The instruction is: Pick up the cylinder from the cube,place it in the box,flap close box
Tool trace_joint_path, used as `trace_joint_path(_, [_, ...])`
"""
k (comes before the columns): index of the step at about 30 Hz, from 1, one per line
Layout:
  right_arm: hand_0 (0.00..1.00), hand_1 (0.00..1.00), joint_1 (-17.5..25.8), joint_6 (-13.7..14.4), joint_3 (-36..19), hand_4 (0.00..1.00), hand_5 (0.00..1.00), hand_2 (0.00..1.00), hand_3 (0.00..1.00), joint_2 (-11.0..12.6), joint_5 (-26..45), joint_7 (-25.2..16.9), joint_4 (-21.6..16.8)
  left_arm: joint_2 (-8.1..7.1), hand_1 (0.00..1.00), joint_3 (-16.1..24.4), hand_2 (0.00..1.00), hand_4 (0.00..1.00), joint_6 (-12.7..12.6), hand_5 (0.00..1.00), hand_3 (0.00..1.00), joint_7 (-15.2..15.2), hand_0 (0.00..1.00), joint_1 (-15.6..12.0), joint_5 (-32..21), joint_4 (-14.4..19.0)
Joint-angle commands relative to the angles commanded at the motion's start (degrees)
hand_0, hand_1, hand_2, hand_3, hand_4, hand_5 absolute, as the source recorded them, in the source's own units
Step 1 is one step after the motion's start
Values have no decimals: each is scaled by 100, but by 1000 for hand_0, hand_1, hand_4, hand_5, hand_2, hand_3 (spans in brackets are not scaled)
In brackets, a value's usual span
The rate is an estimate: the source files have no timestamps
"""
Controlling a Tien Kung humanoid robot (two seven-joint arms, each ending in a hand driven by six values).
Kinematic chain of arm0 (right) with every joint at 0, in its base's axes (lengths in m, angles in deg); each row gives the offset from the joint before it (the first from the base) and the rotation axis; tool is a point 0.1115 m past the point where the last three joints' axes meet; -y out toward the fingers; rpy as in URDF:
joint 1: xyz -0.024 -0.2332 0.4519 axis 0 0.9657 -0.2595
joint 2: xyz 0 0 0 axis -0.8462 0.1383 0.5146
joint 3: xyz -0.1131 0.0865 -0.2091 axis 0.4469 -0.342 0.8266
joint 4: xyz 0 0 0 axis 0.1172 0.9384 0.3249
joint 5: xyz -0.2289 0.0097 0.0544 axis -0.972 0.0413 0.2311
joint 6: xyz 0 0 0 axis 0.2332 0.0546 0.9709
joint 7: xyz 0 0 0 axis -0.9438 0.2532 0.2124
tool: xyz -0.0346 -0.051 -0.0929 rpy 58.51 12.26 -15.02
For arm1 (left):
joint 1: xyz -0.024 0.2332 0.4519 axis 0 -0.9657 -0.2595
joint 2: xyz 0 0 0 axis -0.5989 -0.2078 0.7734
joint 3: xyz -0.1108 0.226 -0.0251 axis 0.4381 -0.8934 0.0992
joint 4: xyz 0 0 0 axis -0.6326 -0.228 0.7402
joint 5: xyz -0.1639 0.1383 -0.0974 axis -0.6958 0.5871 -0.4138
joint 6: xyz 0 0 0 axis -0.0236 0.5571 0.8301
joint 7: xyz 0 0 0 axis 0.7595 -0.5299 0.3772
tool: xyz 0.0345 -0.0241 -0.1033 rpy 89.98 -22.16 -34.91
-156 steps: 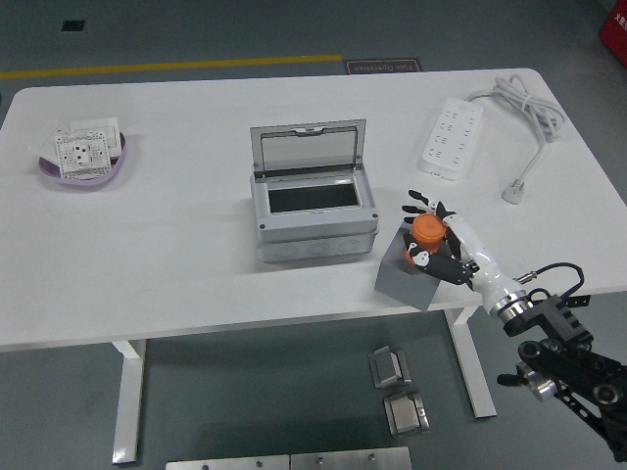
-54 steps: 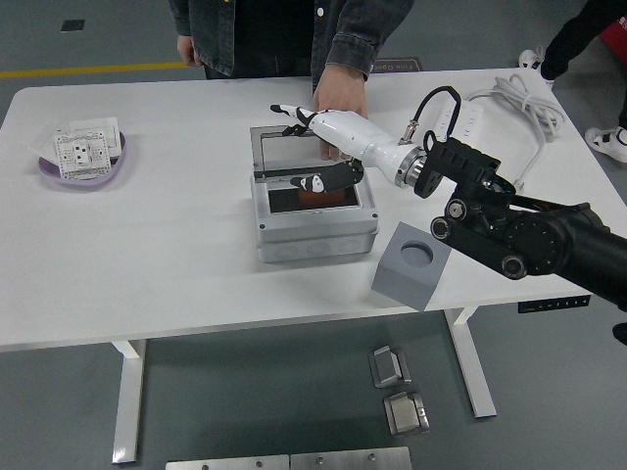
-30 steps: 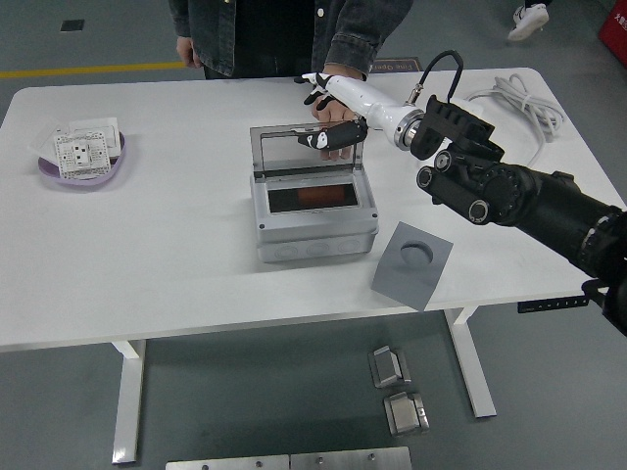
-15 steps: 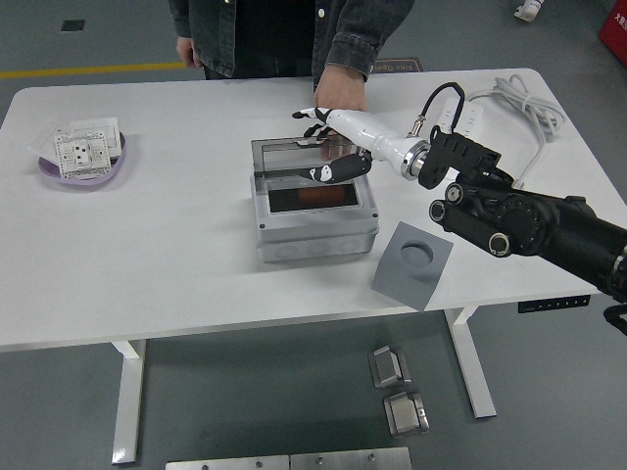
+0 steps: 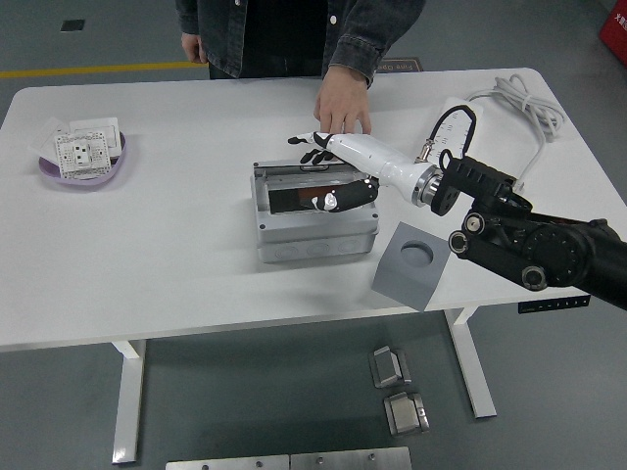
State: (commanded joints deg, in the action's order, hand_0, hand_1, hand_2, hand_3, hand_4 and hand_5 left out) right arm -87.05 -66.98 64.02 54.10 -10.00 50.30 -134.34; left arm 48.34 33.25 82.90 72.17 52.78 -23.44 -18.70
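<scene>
Spread flat, my right hand (image 5: 331,171) is at the raised clear hinged lid (image 5: 312,186) of the grey plastic box (image 5: 313,217), white fingers (image 5: 312,145) fanned toward the hinge side and the dark thumb curled at the box's right front. It grips nothing; the fingers swing the raised lid over from behind, which is how a flap gets shut rather than a thing lifted. The lid still stands up at the back of the box, seen nearly edge-on, and has not latched.

Through the opening I see a dull orange-red patch inside the box, and I take that for the orange cylinder (image 5: 302,200), lying in the compartment where it belongs. The grey cube (image 5: 411,265) sits well apart at the table's near right, its round socket on top bare, which fits that reading.

A person stands at the far side, one hand (image 5: 342,105) resting on the white table (image 5: 157,255) just behind the box and near my fingers; I judge it is waiting there, not steadying anything, since it touches neither box nor lid. My forearm reaches in from the right so the palm is at the box's right end and only the fingers and thumb reach toward the middle. What remains, I think, is to swing the flap forward and down over the opening, then press it shut.
</scene>
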Motion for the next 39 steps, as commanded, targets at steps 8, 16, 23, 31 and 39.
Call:
trace_joint_path(8, [549,649,336,95,-213,824,419,741,932,186,-96,34,-262,18,649,-132,539,563,-4,247,583,-43,660,-13,-140,-2])
trace_joint_path(16, [416,632,741,157,-576,821,430,740,934,369,-374,98,-532,42,650,-86,538,564,-2,251,582,-32,660,-39,-84,-5])
trace_joint_path(23, [412,635,1480,-39,-1611,820,444,740,935,906,-1100,430,-1114,56,650,-8,539,564,-2,251,583,-17,660,-82,-9,-19])
trace_joint_path(31, [405,612,2680,-4,-3338,817,444,718,912,1498,-636,154,-2090,62,650,3,540,564,1,251,582,-24,660,-148,-27,-40])
trace_joint_path(39, [373,559,3694,-169,-4960,799,445,682,813,1479,535,-295,-2079,40,650,-174,540,564,7,248,583,-91,661,-119,-191,-47])
